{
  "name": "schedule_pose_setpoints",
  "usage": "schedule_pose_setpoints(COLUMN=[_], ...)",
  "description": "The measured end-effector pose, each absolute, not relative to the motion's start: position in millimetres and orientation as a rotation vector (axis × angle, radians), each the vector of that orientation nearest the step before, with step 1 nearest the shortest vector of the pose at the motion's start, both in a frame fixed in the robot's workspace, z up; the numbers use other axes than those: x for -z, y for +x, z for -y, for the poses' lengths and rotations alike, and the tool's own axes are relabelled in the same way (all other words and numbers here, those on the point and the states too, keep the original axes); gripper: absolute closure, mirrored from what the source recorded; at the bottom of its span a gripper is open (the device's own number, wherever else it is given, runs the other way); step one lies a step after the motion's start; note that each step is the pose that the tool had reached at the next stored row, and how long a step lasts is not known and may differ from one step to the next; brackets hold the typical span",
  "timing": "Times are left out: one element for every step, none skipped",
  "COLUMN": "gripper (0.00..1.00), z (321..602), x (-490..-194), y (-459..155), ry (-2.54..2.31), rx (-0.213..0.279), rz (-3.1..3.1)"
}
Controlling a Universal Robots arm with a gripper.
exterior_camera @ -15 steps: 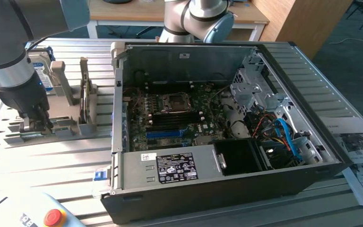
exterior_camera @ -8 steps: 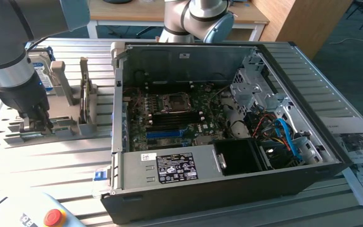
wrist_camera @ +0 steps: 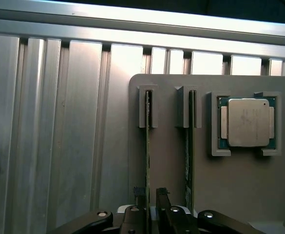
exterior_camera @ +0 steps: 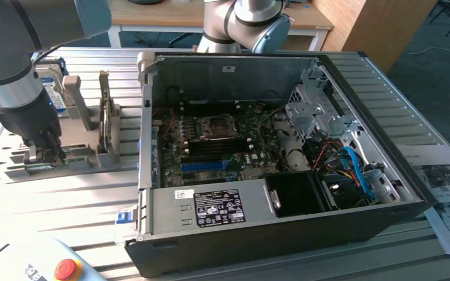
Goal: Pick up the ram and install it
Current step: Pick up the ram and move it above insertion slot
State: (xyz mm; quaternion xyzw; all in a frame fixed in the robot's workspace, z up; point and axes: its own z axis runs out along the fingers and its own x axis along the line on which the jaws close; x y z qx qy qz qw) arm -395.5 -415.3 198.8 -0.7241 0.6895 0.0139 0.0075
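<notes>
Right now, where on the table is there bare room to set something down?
Bare table between the holder, the pendant and the case; another strip beyond the case's far corner, exterior view's right. Crowded: holder, with the gripper at it, and the papers.

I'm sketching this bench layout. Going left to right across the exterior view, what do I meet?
End effector, upright expansion card, open computer case, printed papers.
</notes>
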Motion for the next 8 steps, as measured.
schedule_pose_setpoints(gripper=[0.77, 0.77, 0.77, 0.77, 0.77, 0.77, 0.77, 0.77], z=[415.3, 415.3, 415.3, 415.3, 415.3, 415.3, 415.3, 415.3], x=[-198.8, -198.8, -198.8, -198.8, -198.8, -198.9, -198.8, -198.9], y=[-395.5, -395.5, -395.5, -395.5, -395.5, -395.6, -395.5, -395.5], ry=[-2.264, -2.264, -2.264, -2.264, -2.264, -2.264, -2.264, -2.264], rx=[-0.043, -0.043, -0.043, -0.043, -0.043, -0.043, -0.043, -0.043], rz=[-2.156, -2.156, -2.156, -2.156, -2.156, -2.156, -2.156, -2.156])
